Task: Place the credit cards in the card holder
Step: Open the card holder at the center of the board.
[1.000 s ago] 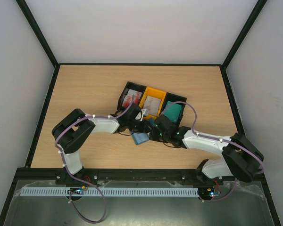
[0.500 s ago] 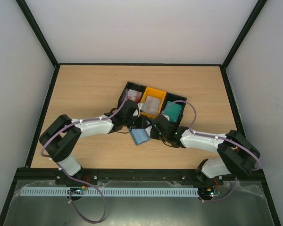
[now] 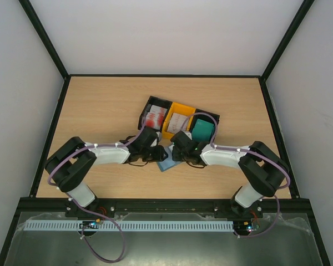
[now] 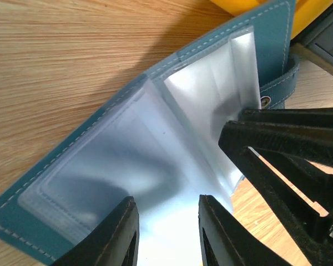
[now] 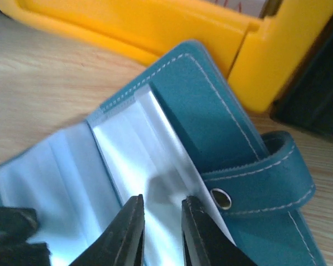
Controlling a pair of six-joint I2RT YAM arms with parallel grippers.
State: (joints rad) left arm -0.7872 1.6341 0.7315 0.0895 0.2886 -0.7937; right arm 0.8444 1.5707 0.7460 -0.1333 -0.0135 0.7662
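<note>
Top view: the holder (image 3: 166, 163) lies open on the table, just in front of the bins (image 3: 182, 105). The cards (image 3: 153, 118) sit in those bins, none in the holder as far as I can see. The left gripper (image 3: 155, 155) and right gripper (image 3: 176, 151) meet over it. Left wrist: fingers (image 4: 119, 238) are a bit apart over a clear sleeve (image 4: 211, 100), pinching nothing, probably pinning the holder flat. Right wrist: jaws a crack apart, empty, near the clasp tab (image 5: 266, 172), I'd guess to spread a pocket.

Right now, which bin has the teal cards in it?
The black bin at the right end, beside the yellow one; only it holds teal cards.
</note>
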